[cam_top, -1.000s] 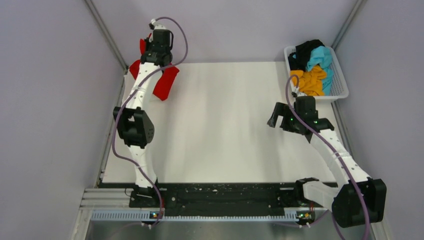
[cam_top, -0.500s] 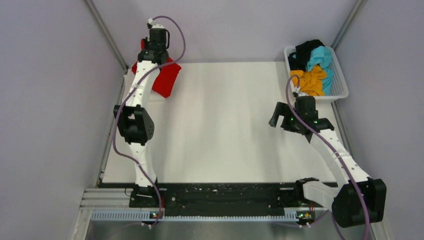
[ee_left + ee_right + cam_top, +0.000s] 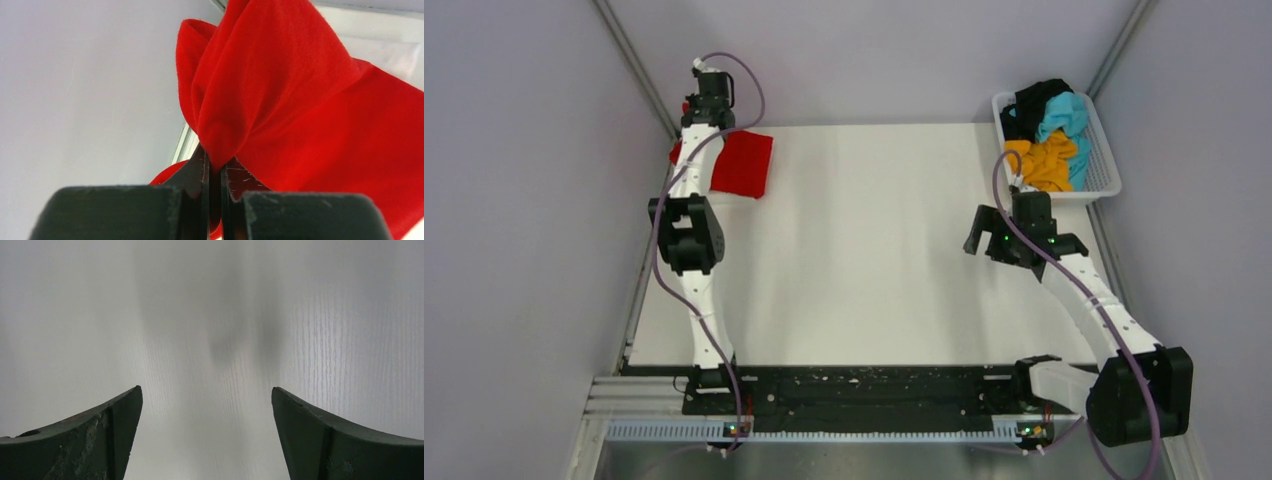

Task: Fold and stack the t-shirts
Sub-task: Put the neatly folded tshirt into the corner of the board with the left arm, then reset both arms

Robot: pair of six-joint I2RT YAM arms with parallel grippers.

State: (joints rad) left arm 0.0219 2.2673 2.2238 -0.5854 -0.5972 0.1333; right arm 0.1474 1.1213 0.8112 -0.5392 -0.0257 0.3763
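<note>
Left hand clamps a bunched edge of the red t-shirt, cloth spreading beyond it onto the bench, probably to add to the stack. Right hand hovers open, basket near beside it.

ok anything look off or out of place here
Nothing spilled or damaged. The red t-shirt lies at the far left corner of the table, one bunched fold pinched in the left gripper, so not flat there. Other shirts sit crumpled in the basket. The right gripper hangs open over bare table.
</note>
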